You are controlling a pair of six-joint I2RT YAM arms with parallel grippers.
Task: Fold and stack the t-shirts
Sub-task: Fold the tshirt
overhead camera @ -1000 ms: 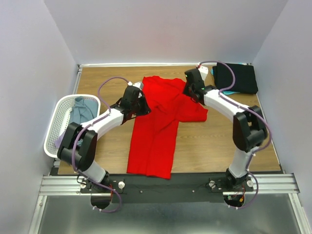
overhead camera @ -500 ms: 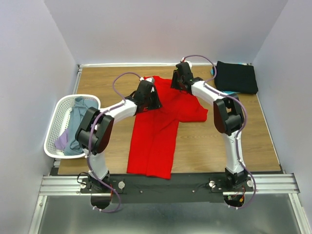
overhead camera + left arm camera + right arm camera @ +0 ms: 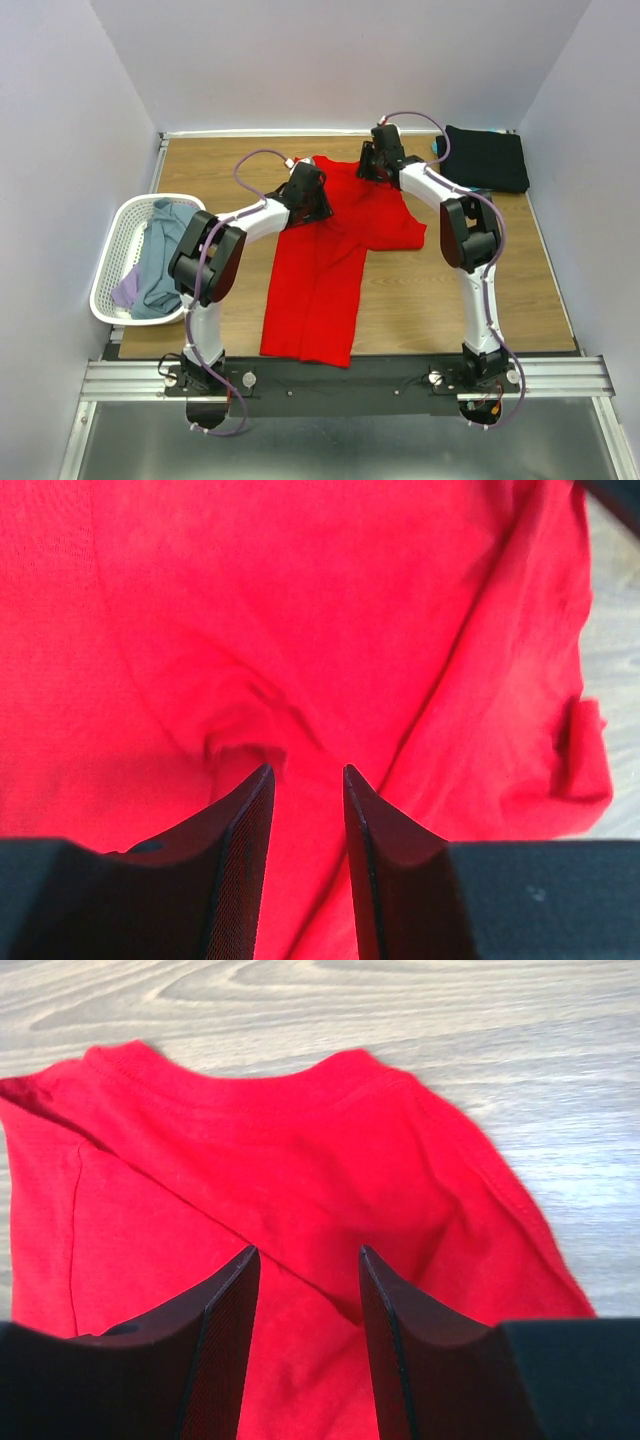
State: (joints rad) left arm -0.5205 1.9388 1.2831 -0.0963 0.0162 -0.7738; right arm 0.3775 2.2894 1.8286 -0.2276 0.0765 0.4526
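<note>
Wooden counter carried everything.

Bright red cloth t-shirt was the largest item. Its upper part lay directly under both grippers; the body ran back from them toward the arm bases, and a sleeve splayed out beneath the right arm.

White mesh laundry basket sat well out to the left of the left gripper, with a crumpled grey-blue shirt inside.

Folded black t-shirt lay to the right of the right gripper, apart from it.

Left gripper: released, jaws narrowly parted, nothing between them. It hung low over the red cloth, with a small raised pucker just ahead of its left finger.

Right gripper: released too, jaws wider. It was poised over the shirt's collar, with bare counter just beyond.

Judged step: taking hold of the shirt's top edge for the next fold.

Risks noted:
- The left gripper closing on the pucker would take only a wrinkle of the top layer, so the cloth would bunch and the fold would skew.
- The right gripper near the collar rim could slip off the edge or scrape wood.
- The grippers stood near each other, so an uneven lift would twist the shirt.
</note>
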